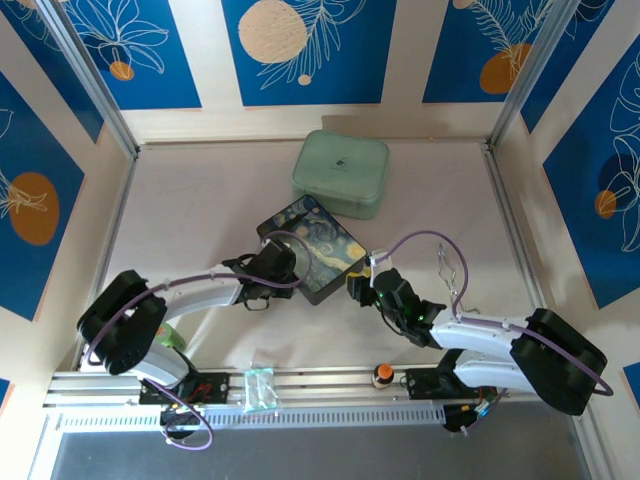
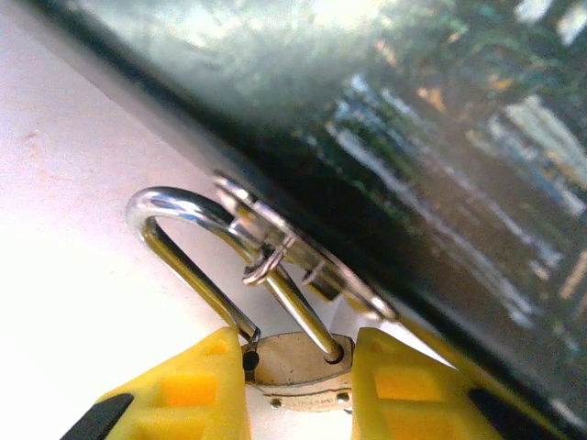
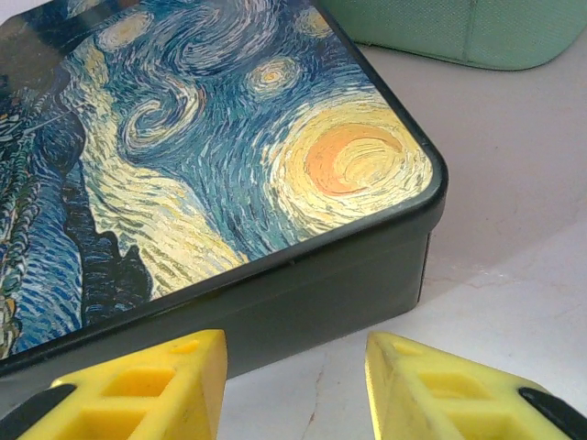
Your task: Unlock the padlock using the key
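White table (image 1: 200, 200), L fingers (image 2: 188, 394) clamped on padlock (image 2: 298, 367) body, R fingers (image 3: 147, 385) spread beside box (image 3: 229, 165)

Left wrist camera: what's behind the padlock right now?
Right behind the padlock is the dark side wall of the painted box, with the metal clasp its shackle hooks through. The left hand grips the padlock's body, covering its sides; the keyhole isn't visible.

There are two grippers: the left gripper (image 2: 298, 353) and the right gripper (image 3: 295, 357). There is one padlock (image 2: 295, 371), one painted box (image 3: 229, 156), one green box (image 1: 340, 173) and one little orange-topped knob (image 1: 383, 375).
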Robot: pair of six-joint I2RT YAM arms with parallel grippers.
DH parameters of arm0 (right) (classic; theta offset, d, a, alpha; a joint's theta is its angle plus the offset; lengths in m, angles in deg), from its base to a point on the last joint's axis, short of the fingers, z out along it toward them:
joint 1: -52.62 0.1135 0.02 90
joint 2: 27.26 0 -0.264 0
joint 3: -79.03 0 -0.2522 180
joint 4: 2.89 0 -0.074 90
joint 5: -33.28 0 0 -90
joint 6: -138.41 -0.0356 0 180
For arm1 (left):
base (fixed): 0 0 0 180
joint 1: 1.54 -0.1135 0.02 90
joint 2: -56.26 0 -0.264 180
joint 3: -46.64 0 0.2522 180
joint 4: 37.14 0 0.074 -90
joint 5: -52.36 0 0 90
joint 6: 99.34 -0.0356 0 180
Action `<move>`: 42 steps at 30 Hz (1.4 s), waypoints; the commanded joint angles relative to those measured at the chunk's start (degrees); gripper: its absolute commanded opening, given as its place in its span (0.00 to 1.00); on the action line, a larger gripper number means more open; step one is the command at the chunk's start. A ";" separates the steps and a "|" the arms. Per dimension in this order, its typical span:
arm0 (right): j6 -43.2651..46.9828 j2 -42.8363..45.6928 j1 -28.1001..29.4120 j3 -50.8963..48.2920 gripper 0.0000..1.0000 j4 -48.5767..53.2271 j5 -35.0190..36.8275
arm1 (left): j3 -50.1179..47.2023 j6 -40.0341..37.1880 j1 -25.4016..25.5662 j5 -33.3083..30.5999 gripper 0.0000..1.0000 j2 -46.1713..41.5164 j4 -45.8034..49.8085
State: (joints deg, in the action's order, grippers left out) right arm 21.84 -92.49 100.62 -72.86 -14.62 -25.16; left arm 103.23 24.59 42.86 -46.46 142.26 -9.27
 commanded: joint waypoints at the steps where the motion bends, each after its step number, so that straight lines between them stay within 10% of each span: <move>1: -1.03 -0.15 0.29 1.30 0.44 -0.11 1.15 | -1.17 -2.23 -0.66 -5.44 0.16 2.08 11.86; 20: -0.97 6.31 9.86 -1.19 0.45 -1.98 3.06 | -5.30 5.79 -0.34 11.32 0.28 -1.83 -2.37; 42: -0.85 11.77 17.39 -1.05 0.48 2.92 5.56 | -6.45 7.94 -0.06 14.24 0.41 -11.39 -2.64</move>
State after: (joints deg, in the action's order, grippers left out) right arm 21.34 -79.66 116.80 -75.22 -11.34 -22.10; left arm 97.35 32.18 42.51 -32.93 132.82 -14.34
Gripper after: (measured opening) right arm 0.483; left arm 0.417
